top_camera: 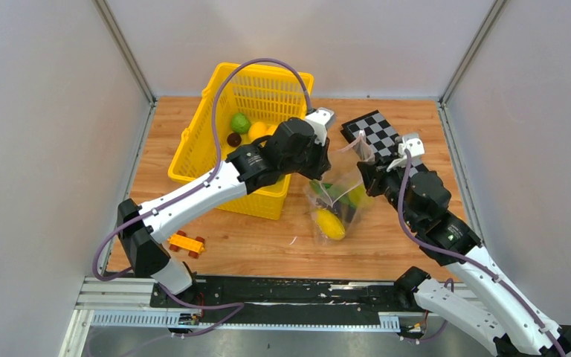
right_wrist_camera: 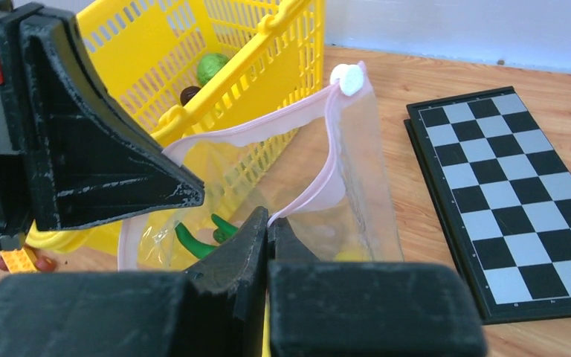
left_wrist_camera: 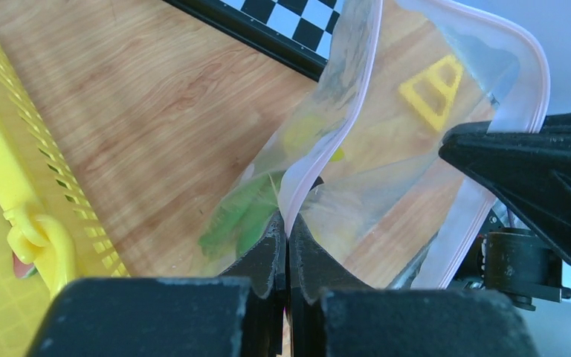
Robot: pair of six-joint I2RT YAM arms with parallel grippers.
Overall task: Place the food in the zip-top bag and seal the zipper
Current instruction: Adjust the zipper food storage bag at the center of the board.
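Observation:
The zip-top bag (top_camera: 340, 202) hangs mouth-up between both grippers, just right of the basket. Inside it lie a yellow lemon (top_camera: 330, 224) and green pods (right_wrist_camera: 192, 242). My left gripper (left_wrist_camera: 288, 223) is shut on one side of the pink zipper (left_wrist_camera: 342, 119). My right gripper (right_wrist_camera: 269, 221) is shut on the opposite side of the zipper (right_wrist_camera: 308, 195), so the mouth is spread open. A white slider (right_wrist_camera: 349, 78) sits at the far end of the strip. More food stays in the basket: a green ball (top_camera: 240, 123), a dark ball (top_camera: 233, 139) and a yellow fruit (top_camera: 259, 131).
The yellow lattice basket (top_camera: 223, 169) stands at the back left, beneath the left arm. A chequerboard (top_camera: 375, 132) lies at the back right, behind the right gripper. An orange toy car (top_camera: 187, 243) sits near the front left edge.

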